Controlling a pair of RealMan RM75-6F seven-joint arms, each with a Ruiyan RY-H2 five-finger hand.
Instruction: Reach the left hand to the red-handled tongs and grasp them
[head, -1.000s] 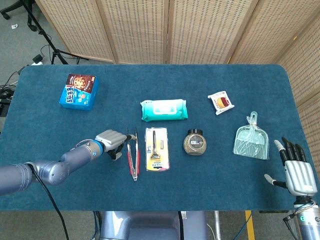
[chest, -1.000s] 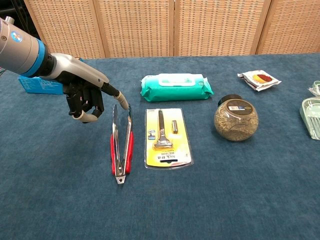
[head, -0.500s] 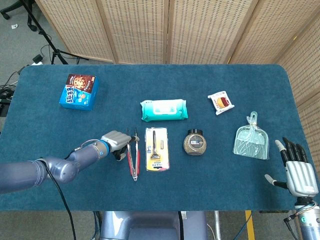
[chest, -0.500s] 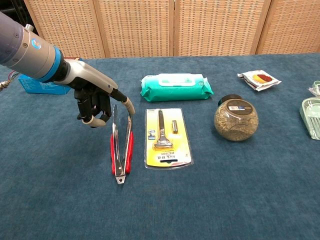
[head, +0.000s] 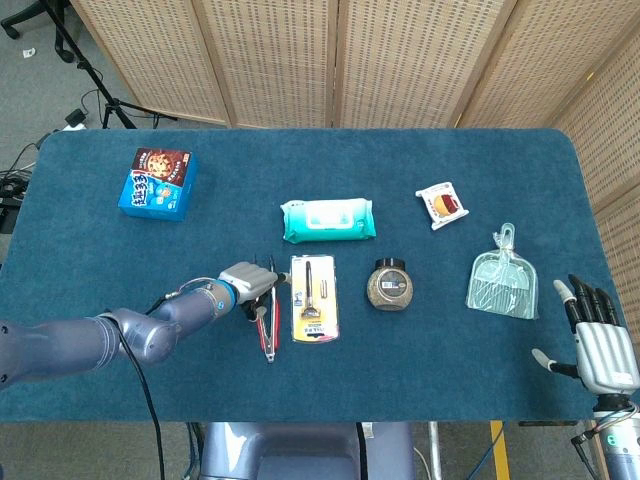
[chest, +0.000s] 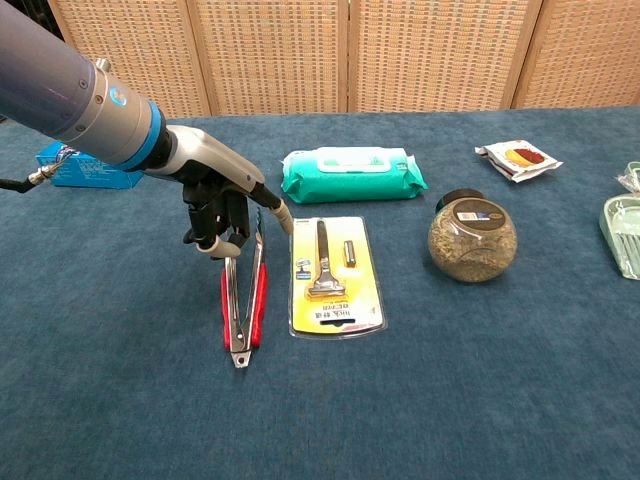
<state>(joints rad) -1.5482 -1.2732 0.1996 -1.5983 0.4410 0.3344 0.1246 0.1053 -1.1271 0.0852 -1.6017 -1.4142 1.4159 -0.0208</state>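
The red-handled tongs (head: 267, 325) lie lengthwise on the blue table (head: 90, 250), their metal tips pointing away from me. In the chest view the tongs (chest: 242, 300) show red grips and a steel hinge end nearest me. My left hand (head: 250, 280) hangs over their far end; in the chest view this hand (chest: 220, 205) has its fingers curled down on the tongs' left side and its index finger stretched out on the right, hiding the tips. I see no grip on them. My right hand (head: 598, 345) rests open with spread fingers off the table's front right corner.
A razor blister pack (chest: 326, 272) lies just right of the tongs. Behind it lies a green wet-wipes pack (chest: 350, 174). A seed jar (chest: 472, 238), a snack packet (head: 442, 203) and a clear dustpan (head: 503, 285) sit further right. A cookie box (head: 158, 183) stands far left.
My left hand has moved right across the table, from beside the tongs to directly over their far end. The tongs and my right hand have stayed put.
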